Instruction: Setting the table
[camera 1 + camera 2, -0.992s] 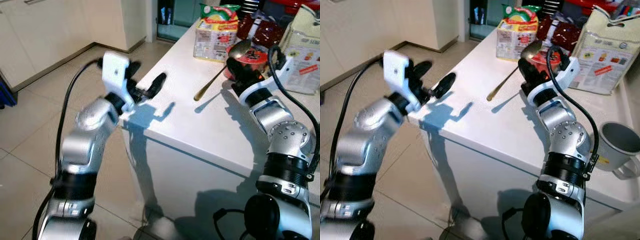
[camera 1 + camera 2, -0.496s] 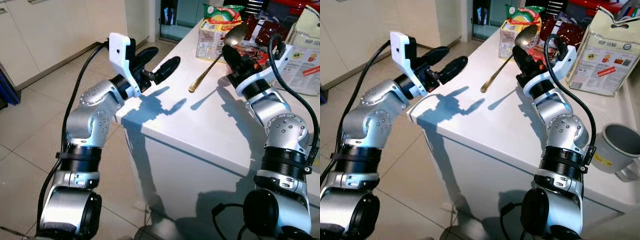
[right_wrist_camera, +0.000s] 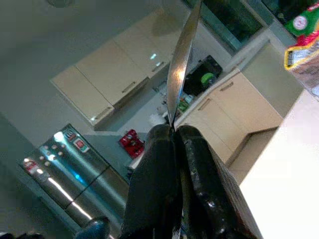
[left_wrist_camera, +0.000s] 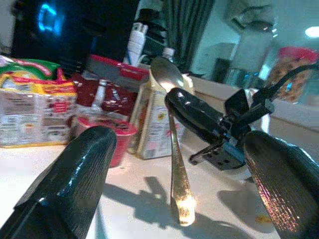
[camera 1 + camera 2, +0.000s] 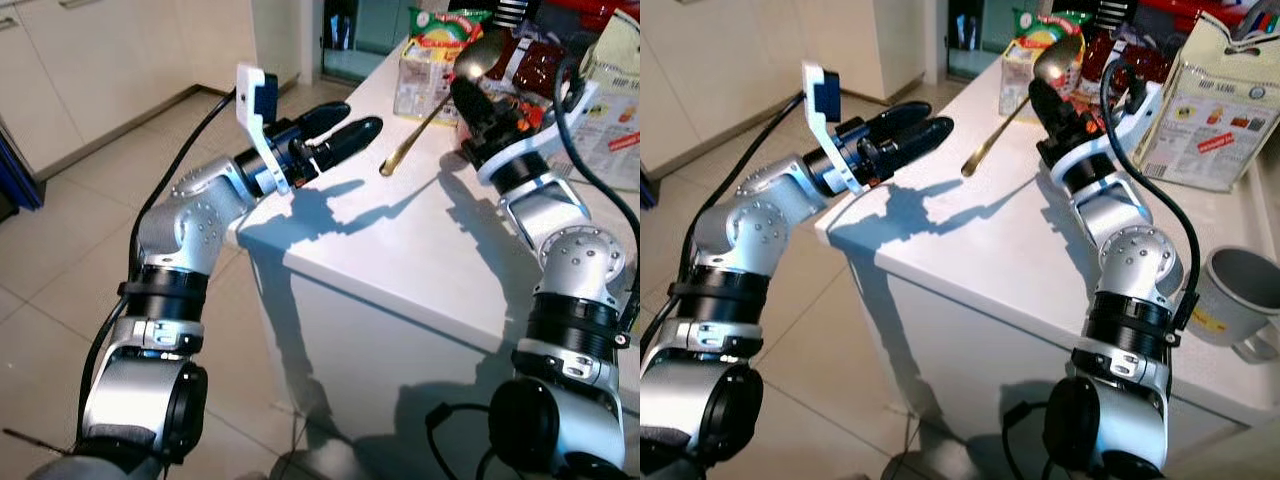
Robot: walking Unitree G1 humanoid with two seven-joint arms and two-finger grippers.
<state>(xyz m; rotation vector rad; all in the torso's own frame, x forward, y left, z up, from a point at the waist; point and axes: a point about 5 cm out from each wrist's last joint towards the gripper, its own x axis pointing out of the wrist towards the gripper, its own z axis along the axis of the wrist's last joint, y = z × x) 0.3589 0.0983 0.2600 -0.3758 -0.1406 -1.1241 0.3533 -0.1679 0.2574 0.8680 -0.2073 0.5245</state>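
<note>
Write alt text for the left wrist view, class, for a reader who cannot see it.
A gold spoon, pinched in the right gripper, hangs handle-down above a white table, framed by the left gripper's two open black fingers. Behind it stand a red cup, food packets and a carton.

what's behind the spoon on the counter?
Behind the spoon, held in the right gripper: a yellow-green food pack, a dark red packet, a red-lidded tub and a paper bag. The gripper and wrist cover the tub's right side.
</note>
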